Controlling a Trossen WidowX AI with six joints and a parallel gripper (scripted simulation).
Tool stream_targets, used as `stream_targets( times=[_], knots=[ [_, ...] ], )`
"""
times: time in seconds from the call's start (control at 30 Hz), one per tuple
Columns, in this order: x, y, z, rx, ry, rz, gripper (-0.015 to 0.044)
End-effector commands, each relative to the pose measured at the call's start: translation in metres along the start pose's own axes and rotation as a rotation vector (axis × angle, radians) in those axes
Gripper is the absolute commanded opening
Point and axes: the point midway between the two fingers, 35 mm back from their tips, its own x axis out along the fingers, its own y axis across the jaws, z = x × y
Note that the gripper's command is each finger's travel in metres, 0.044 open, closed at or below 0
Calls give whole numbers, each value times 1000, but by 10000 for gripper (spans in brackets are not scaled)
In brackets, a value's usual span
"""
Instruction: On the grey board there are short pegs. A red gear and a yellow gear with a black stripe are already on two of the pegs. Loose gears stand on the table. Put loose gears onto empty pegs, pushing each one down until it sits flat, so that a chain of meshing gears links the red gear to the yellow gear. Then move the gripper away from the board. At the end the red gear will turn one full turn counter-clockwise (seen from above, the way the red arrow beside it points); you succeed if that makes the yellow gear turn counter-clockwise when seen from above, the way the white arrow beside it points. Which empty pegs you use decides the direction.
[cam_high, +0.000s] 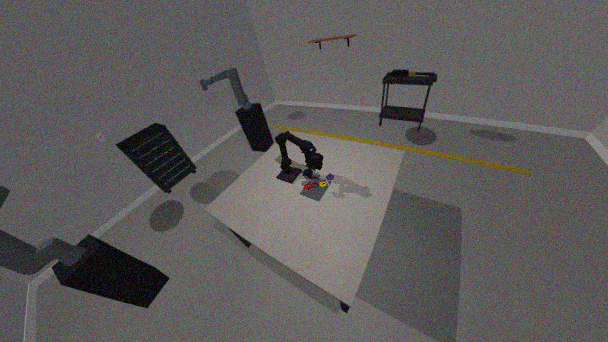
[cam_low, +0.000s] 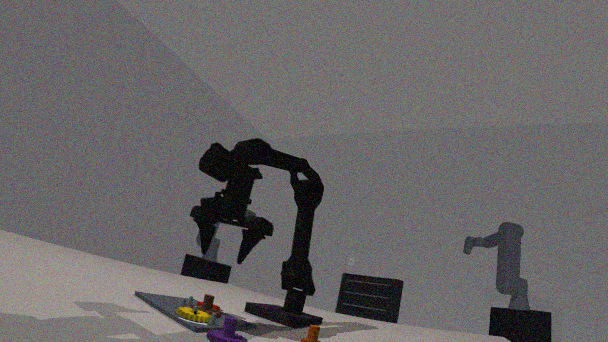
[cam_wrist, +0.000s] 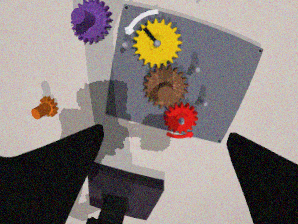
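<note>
My gripper (cam_low: 222, 257) (cam_wrist: 165, 135) is open and empty, raised above the grey board (cam_low: 160, 301) (cam_wrist: 230, 70). A brown gear (cam_wrist: 165, 87) with an upright handle is on the board between the yellow gear (cam_low: 192, 314) (cam_wrist: 167, 50) and the red gear (cam_wrist: 189, 118); its teeth appear to meet both. It looks level, though its underside is hidden. Empty pegs (cam_wrist: 197, 70) (cam_wrist: 205, 104) stand on one side of this chain, and another peg (cam_wrist: 125, 45) stands beside the yellow gear. A purple gear (cam_low: 227, 334) (cam_wrist: 100, 25) and a small orange gear (cam_low: 312, 334) (cam_wrist: 49, 106) stand on the table off the board.
The arm's dark base (cam_low: 280, 314) (cam_wrist: 127, 192) stands beside the board. The white arrow (cam_wrist: 140, 19) is beside the yellow gear and the red arrow (cam_wrist: 180, 135) beside the red gear. Arm shadows fall across the table and board.
</note>
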Motion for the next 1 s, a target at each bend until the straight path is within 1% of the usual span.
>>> stream_targets(
  times=[0.0,0.17,0.23,0.4,0.53,0.7,0.83,0.9,0.97],
  knots=[
    [-1,0,0,-1,-1,0,440],
    [-1,0,0,-1,-1,0,440],
    [-2,9,4,-1,-1,0,440],
    [-13,79,20,-1,-5,4,440],
    [-21,140,18,-14,-8,12,440],
    [-32,212,0,-30,-8,24,440],
    [-40,268,-24,-10,-1,23,440],
    [-43,286,-35,-3,2,23,440],
    [-43,288,-37,-2,2,23,440]
  ],
)
